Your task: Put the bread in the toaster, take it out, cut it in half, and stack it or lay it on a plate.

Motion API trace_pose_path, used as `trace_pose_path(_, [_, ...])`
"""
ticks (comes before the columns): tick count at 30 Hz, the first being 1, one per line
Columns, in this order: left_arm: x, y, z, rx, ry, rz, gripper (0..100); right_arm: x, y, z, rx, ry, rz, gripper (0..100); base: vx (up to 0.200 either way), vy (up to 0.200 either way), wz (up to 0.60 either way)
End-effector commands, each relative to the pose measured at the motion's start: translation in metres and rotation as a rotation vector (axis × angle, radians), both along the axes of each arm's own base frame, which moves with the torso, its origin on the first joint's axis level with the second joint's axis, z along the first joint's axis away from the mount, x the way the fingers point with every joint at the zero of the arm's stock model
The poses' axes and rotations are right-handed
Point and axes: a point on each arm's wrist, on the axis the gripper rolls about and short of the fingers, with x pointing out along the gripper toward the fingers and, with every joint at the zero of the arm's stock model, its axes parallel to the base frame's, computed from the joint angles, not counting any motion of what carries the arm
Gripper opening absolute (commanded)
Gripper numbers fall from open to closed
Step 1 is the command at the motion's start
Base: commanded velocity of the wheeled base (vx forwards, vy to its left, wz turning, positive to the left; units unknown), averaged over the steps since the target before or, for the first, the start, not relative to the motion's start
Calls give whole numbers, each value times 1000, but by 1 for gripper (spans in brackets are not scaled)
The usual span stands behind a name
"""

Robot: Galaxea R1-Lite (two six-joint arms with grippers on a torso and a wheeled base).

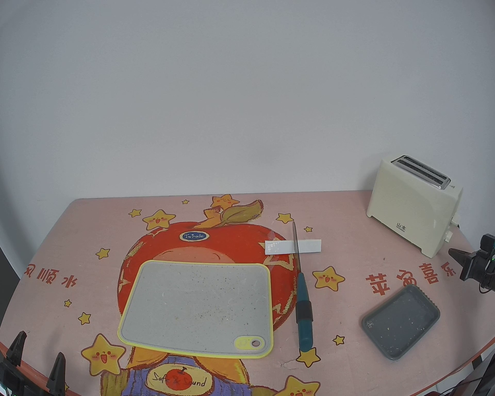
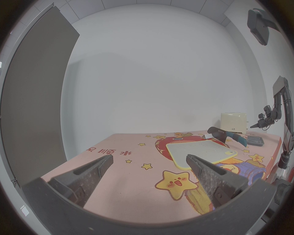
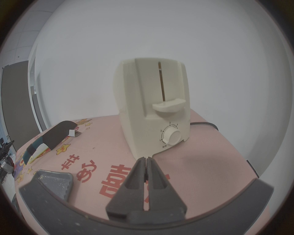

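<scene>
We see a plain white wall (image 1: 247,93) rising behind a pink table (image 1: 350,221), whose top is printed with a big red apple, yellow stars and red characters. In the left wrist view we make out a tall dark grey panel (image 2: 33,101) standing past the table's edge, and pale ceiling tiles (image 2: 122,3) overhead. The light falls soft and even.

The left gripper (image 1: 41,344) is cut off at the frame's lower left corner, the right gripper (image 1: 455,253) at the right edge. Inside the toaster (image 1: 412,206), the slots' depth is hidden.
</scene>
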Motion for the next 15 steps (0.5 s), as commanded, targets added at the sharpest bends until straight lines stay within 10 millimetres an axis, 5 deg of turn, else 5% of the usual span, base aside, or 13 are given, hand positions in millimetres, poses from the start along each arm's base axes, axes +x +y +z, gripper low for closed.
trace_pose_path(1, [0,0,-5,0,5,1,100,-1,1,7,-16,-25,-1,0,0,0,0])
trace_pose_path(15, [0,0,-5,0,5,-1,100,7,-4,6,-19,-28,-5,0,0,0,0])
